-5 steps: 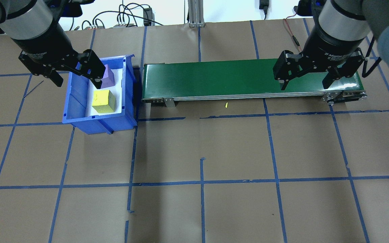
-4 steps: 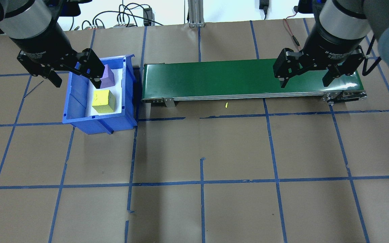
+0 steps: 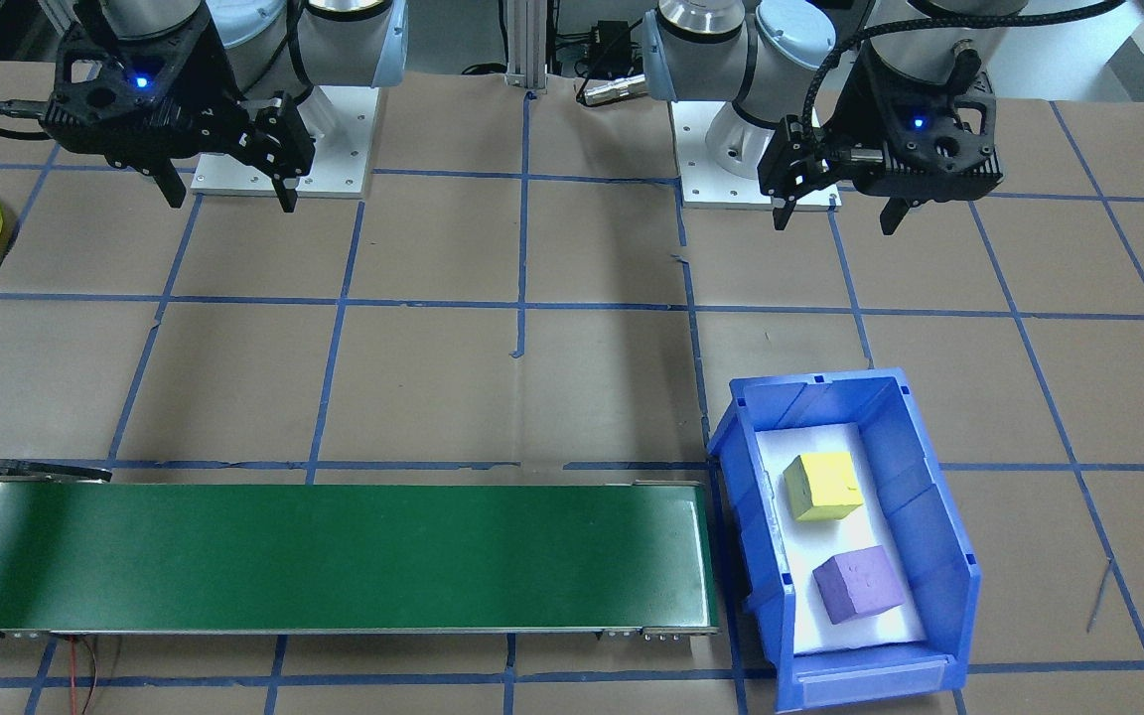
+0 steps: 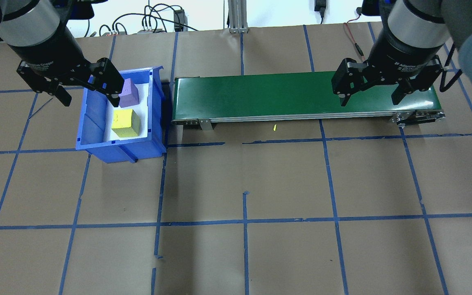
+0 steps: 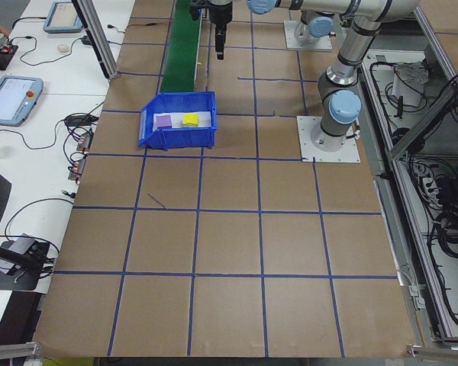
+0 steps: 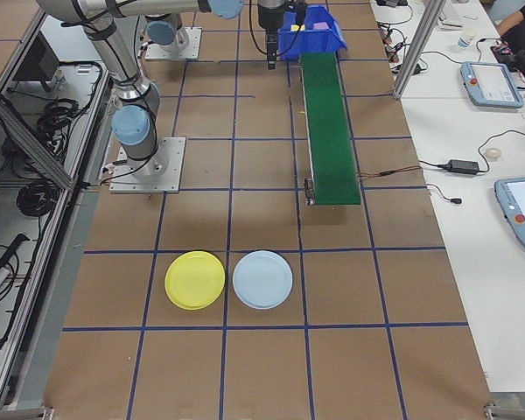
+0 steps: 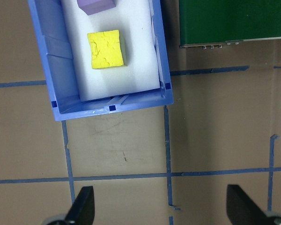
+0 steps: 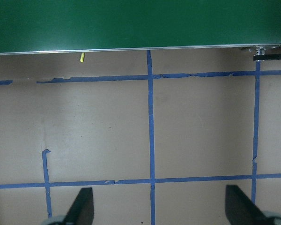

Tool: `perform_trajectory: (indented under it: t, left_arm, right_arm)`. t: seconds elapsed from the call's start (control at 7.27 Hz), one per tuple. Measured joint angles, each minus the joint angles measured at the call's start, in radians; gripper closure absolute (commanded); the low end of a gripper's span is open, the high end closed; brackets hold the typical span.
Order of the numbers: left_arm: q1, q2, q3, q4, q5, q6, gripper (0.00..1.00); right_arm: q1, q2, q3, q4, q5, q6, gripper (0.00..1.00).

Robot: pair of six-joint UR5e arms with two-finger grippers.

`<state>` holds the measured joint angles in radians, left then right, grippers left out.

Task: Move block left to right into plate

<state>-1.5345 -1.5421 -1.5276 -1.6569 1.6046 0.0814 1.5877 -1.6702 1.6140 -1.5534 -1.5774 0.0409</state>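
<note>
Only side views show the plate (image 6: 195, 280)

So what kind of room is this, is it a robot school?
Probably a robot test lab. Robot arms are bolted to a paper-covered table taped into blue squares, with a small green conveyor belt, a blue bin of foam blocks, and control tablets on side desks.

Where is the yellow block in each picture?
Front-facing: yellow block in the blue bin, lower right, above the purple block.
Overhead: upper left, in the bin.
Exterior left: small, upper left of centre, in the bin.
Exterior right: top centre, a tiny yellow speck.
Left wrist: upper left.
Right wrist: not in it.
Shared landmark: the blue bin by the green conveyor's end.
</note>
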Motion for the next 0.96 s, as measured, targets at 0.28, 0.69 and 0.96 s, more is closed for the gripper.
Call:
perform_trajectory:
  t: [0.28, 0.69, 0.96]
  left_arm:
    - [0.014, -0.08, -0.008, 0.098, -0.001, 0.002, 0.0]
    - [0.097, -0.282, -0.021, 0.263, -0.017, 0.038, 0.0]
    - [0.117, -0.373, -0.036, 0.361, -0.024, 0.066, 0.0]
  right_arm:
    - [0.0, 0.001, 0.003, 0.0, 0.0, 0.0, 0.0]
    - [0.0, 0.0, 0.005, -0.002, 0.001, 0.001, 0.0]
    - [0.0, 0.0, 0.006, -0.002, 0.001, 0.002, 0.0]
